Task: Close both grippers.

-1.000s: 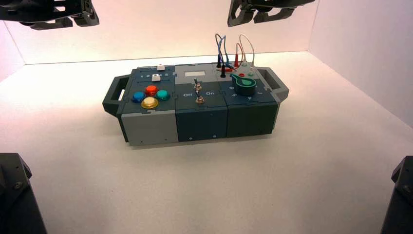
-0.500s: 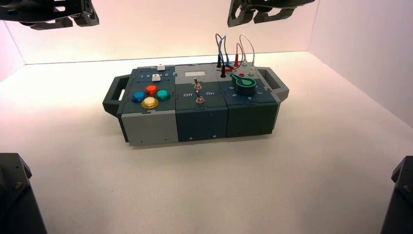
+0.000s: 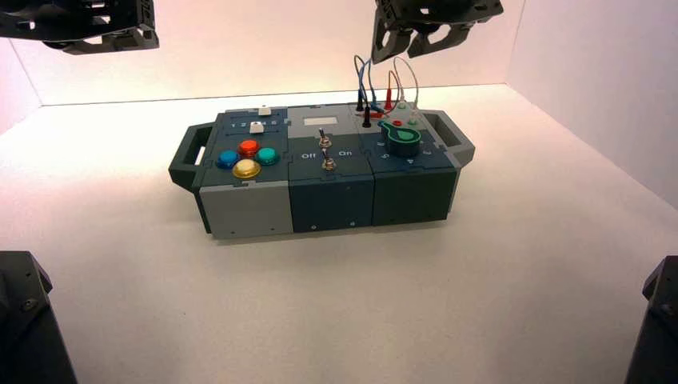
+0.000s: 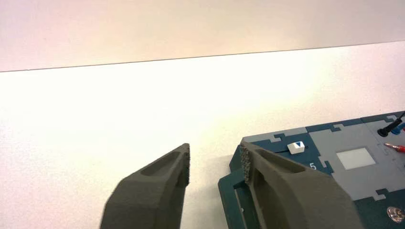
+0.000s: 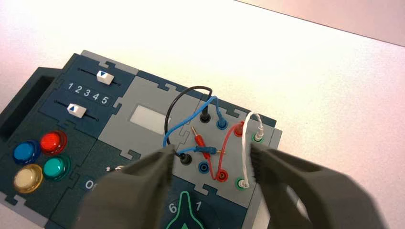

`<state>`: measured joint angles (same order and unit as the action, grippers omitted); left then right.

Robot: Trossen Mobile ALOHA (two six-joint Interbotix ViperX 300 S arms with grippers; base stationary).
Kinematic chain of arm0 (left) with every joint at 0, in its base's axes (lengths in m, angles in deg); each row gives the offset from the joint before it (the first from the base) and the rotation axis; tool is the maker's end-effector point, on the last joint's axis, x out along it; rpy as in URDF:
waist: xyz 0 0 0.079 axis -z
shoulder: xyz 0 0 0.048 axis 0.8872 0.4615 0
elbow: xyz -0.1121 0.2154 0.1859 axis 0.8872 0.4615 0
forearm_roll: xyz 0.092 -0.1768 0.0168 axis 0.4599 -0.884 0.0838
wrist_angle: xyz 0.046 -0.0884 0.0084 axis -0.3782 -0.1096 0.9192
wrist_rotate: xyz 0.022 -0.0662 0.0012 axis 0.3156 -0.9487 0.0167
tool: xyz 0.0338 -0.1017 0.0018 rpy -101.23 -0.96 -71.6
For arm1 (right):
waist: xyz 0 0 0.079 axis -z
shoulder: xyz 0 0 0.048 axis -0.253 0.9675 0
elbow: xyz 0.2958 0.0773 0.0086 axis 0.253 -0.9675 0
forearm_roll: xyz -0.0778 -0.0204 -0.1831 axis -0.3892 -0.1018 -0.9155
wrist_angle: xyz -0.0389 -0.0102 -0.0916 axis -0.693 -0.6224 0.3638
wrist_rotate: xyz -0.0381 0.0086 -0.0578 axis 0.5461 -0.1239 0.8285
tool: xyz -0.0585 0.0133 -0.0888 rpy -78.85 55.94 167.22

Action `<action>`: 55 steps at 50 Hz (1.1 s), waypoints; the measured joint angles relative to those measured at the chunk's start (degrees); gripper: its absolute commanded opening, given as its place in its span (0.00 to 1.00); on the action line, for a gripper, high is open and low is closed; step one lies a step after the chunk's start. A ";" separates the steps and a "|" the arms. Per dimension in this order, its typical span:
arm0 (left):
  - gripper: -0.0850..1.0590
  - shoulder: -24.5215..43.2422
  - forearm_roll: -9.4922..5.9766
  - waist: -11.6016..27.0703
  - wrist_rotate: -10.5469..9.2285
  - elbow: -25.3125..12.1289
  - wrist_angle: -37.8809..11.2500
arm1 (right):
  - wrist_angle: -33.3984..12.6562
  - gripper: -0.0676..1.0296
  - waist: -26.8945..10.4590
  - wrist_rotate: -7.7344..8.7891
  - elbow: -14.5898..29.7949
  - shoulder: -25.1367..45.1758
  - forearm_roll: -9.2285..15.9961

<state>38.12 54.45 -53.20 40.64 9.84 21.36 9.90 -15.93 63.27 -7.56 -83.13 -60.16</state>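
White tabletop [image 3: 496, 264] bearing the button box [image 3: 320, 164], with left gripper [image 4: 215, 164] raised off its left rear corner, fingers parted, grasping nothing, and right gripper [image 5: 210, 164] raised over the wires [image 5: 210, 129], likewise spread and empty.

Three cameras, one box [image 3: 320, 172]
High view looks down from behind; both wrist views look closely past their claws, sharing the sliders [image 5: 105, 78].

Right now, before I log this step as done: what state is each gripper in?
Left gripper: open, holding nothing, raised near the box's left end.
Right gripper: open, holding nothing, raised above the wires.
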 measured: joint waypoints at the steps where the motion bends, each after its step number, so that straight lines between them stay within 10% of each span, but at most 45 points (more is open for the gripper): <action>1: 0.47 0.00 0.00 0.00 0.00 0.00 -0.09 | 0.00 0.53 -0.09 0.00 0.00 0.00 -0.09; 8: 0.33 -0.62 0.00 0.00 0.00 0.00 -0.35 | -0.53 0.18 0.00 0.09 0.00 -0.09 -0.62; 19: 0.04 -2.90 0.09 0.00 0.00 0.09 -0.70 | -0.53 0.03 -0.09 0.26 -0.79 -1.76 -1.23; 55: 0.05 -3.96 0.09 0.00 0.00 0.44 -0.88 | 1.05 0.04 -0.09 0.26 -2.11 -3.34 -2.46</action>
<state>34.17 54.54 -53.20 40.64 10.28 20.49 10.95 -16.02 63.54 -9.66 -86.47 -62.62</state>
